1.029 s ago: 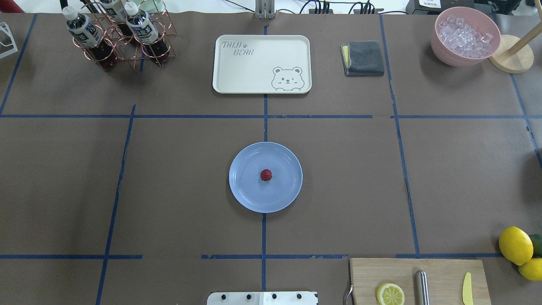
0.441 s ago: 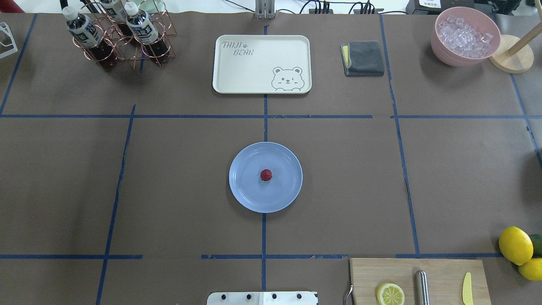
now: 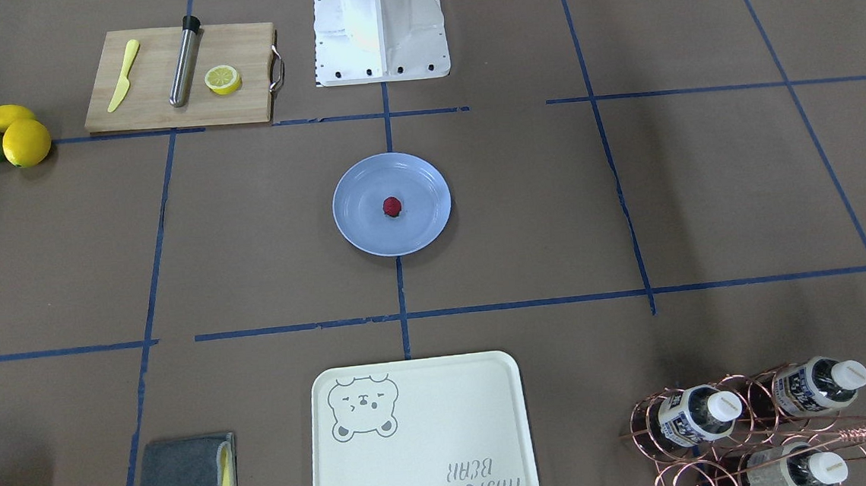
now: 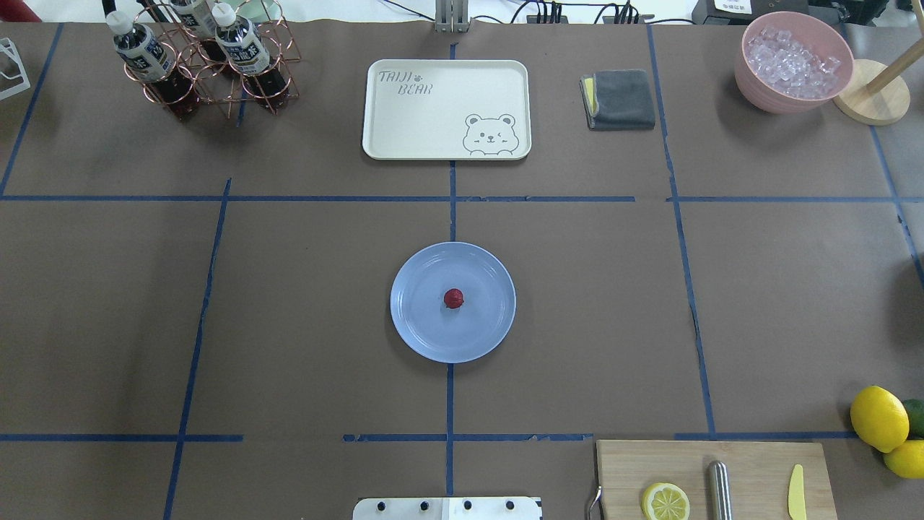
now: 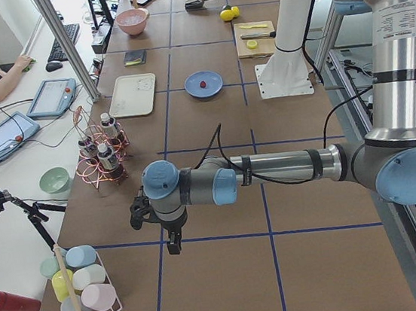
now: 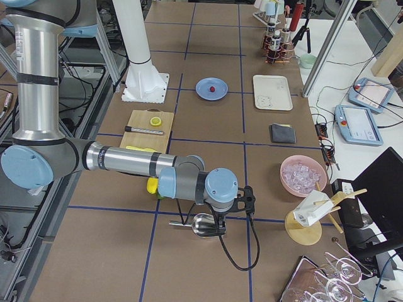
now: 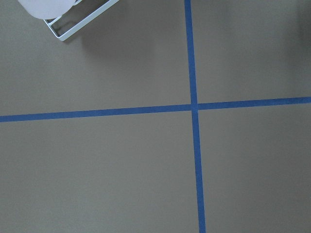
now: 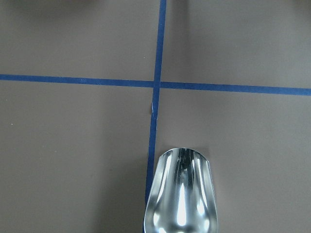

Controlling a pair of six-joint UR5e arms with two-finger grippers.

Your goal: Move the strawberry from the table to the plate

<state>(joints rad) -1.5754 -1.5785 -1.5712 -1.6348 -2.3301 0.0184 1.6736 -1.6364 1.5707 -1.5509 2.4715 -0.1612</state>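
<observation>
The small dark-red strawberry [image 4: 453,298] lies at the middle of the round light-blue plate [image 4: 419,336], which sits on the brown-paper table [image 4: 303,303] at its centre; the front-facing view shows the strawberry [image 3: 391,206] on the plate [image 3: 362,229] too. Neither arm is near it. My left gripper [image 5: 173,245] hangs over bare paper at the table's left end. At the right end, my right gripper [image 6: 221,231] hangs above a metal scoop [image 8: 181,194]. Both show only in the side views, so I cannot tell whether they are open or shut.
A cream bear tray [image 4: 446,108], a grey cloth [image 4: 619,99], a copper rack of bottles [image 4: 206,61] and a pink bowl of ice [image 4: 792,65] line the far side. A cutting board [image 4: 751,462] with a lemon half [image 4: 665,501] and whole lemons [image 4: 878,417] sit near right.
</observation>
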